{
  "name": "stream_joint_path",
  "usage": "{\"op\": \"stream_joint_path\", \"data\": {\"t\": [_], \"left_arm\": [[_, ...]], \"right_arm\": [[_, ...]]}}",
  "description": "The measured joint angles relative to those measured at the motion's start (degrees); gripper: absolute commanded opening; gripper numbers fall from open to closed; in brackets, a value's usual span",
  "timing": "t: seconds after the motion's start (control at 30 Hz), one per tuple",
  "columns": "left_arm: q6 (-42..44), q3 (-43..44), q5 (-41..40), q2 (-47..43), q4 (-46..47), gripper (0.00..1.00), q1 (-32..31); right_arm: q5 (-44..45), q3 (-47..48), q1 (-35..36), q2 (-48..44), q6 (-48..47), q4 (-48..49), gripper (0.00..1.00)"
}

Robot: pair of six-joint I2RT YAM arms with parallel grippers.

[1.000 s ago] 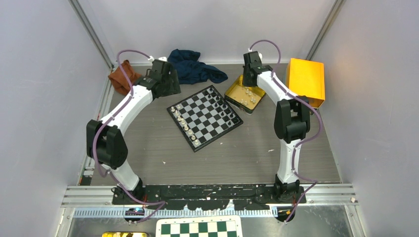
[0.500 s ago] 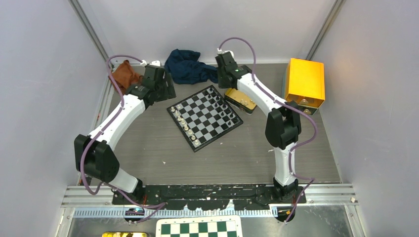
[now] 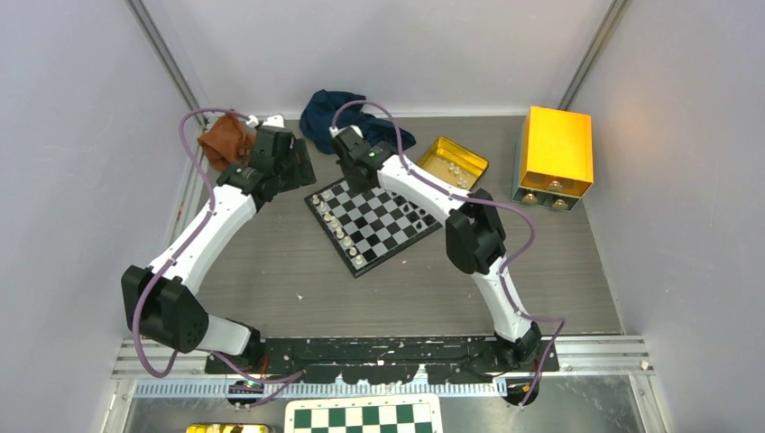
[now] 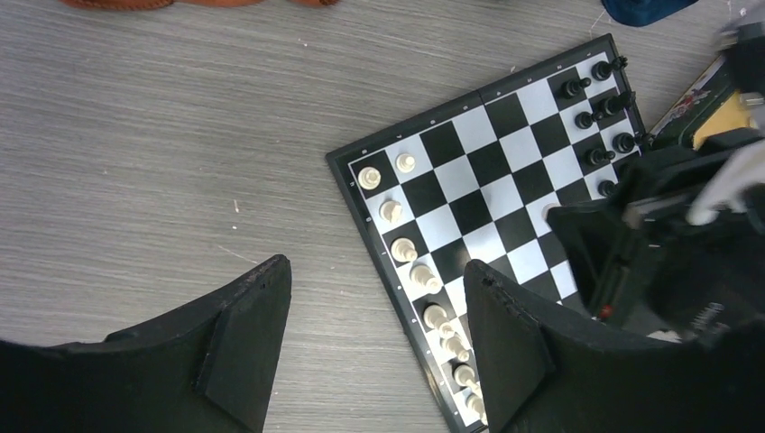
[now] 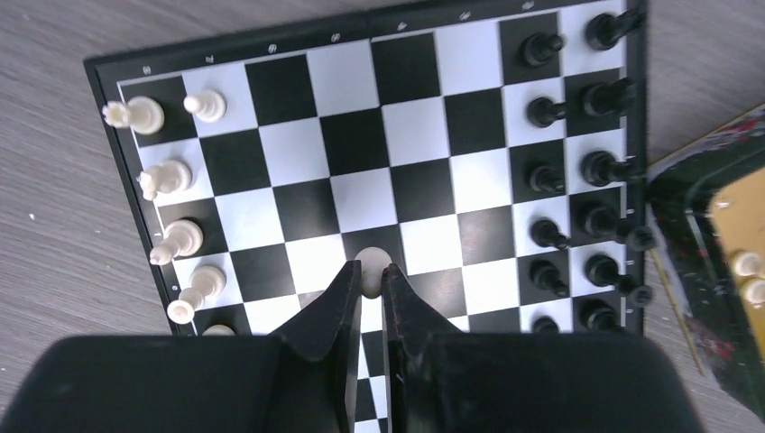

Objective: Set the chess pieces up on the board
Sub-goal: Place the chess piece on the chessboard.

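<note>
Well, the small square chessboard (image 3: 379, 215), glossy black and pale checks inside a thin black rim, lies turned cornerwise on the grey wood-grain tabletop (image 3: 271, 262), somewhat toward the far side. Tiny pale marks run along its rim, too small to read. Cream-white chess figures (image 5: 171, 176) with rounded, turned shapes line its near-left edge, and black chess figures (image 5: 597, 167) crowd two rows on the far-right edge.

The right gripper (image 5: 370, 273) hangs over the middle of the board, its black fingers pinching one cream-white piece (image 5: 372, 263). The piece does not touch the square below. The left gripper (image 4: 377, 271) hovers by the board's left corner with its blunt matte fingers spread wide and nothing between them.

Right of the board sits a shallow yellow metal tin (image 3: 439, 144) with a few pale figures in it. Further right is a boxy orange container (image 3: 555, 149). A crumpled dark blue cloth (image 3: 338, 113) and a rust-brown cloth (image 3: 224, 140) lie along the far edge.
</note>
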Motion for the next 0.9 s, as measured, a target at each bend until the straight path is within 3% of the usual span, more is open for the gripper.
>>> {"op": "stream_joint_path", "data": {"t": [0.73, 0.9], "left_arm": [[-0.6, -3.3, 0.2, -1.5, 0.0, 0.71, 0.0], [-0.6, -3.5, 0.2, -1.5, 0.1, 0.71, 0.0]], "right_arm": [[-1.2, 4.7, 3.1, 10.0, 0.2, -3.4, 0.04], [-1.3, 5.2, 3.1, 10.0, 0.2, -3.3, 0.16]]}}
